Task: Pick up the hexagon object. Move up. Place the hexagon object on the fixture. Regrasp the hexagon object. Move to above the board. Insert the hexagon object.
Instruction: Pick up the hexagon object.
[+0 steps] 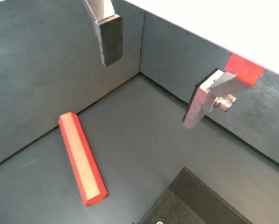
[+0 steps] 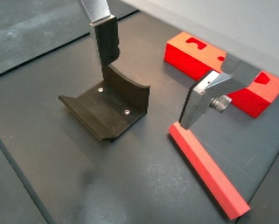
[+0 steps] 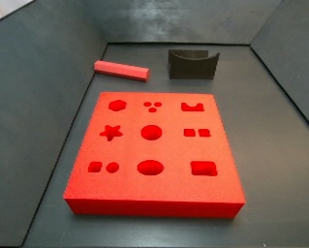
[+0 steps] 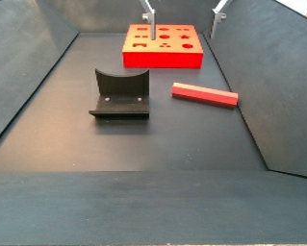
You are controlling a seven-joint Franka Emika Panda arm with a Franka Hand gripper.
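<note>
Currently, the gripper [image 2: 153, 74] hangs high above the dark table floor [image 4: 130, 144], jaws spread wide and empty, its silver fingers [image 4: 149, 13] just visible over the large red board with shaped holes [image 4: 163, 45]. The slim red hexagonal bar [image 4: 203, 93] lies flat beside the dark notched fixture [image 4: 119, 94], touching neither it nor the board. A good pick would likely centre the descent over the bar's middle, with the fingers turned across its narrow width.
</note>
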